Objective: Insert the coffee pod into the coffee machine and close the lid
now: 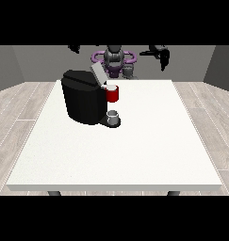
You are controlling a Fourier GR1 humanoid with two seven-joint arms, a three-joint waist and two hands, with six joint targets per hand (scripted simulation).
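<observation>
Front view: both hands [161, 54] [74, 48] hang raised, finger state unclear; reaching down past the raised lid [97, 73] risks knocking the coffee machine [83, 101].

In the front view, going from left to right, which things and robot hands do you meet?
Robot hand at the view's left → coffee machine → red pod holder → robot hand at the view's right.
</observation>
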